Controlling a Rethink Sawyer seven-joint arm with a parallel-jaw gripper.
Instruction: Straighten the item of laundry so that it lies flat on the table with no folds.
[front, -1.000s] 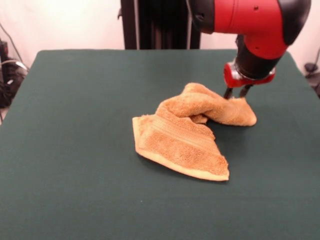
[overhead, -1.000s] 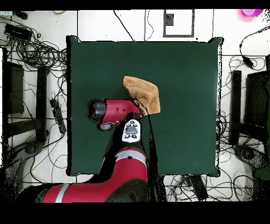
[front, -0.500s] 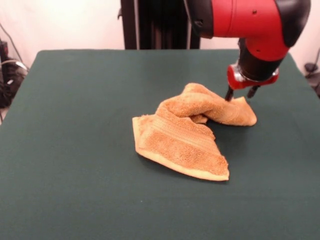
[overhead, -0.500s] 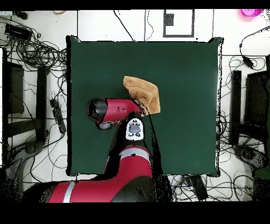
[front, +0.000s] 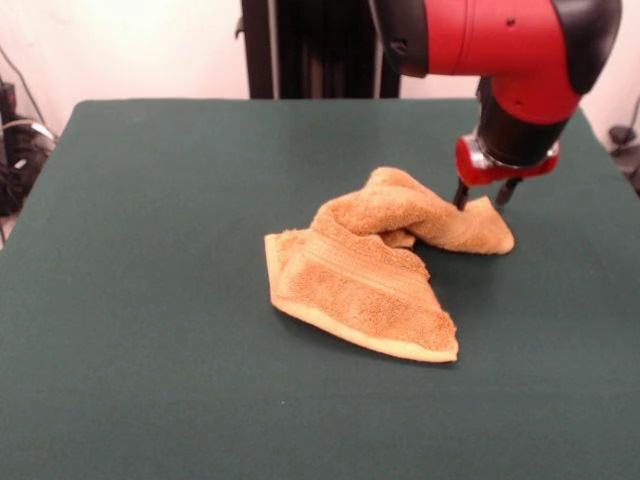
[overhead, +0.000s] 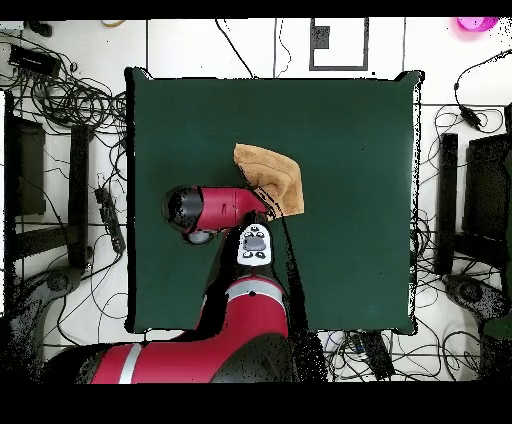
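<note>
The orange-tan towel (front: 385, 260) lies crumpled near the middle of the dark green table (front: 150, 300). One flat part with a pale hem points toward the front. A rolled, bunched part runs to the right. My gripper (front: 482, 200) stands at the far right end of that roll. Its two fingers are apart, one on each side of the towel's raised tip. In the overhead view the towel (overhead: 272, 175) shows just beyond my red arm (overhead: 225, 208), which hides the gripper.
The table (overhead: 350, 150) has wide bare cloth on all sides of the towel. Cables and equipment lie on the floor around it. My pedestal stands at the table's far edge in the front view.
My gripper has shifted slightly to the right and down at the towel's end. The towel's shape looks the same.
</note>
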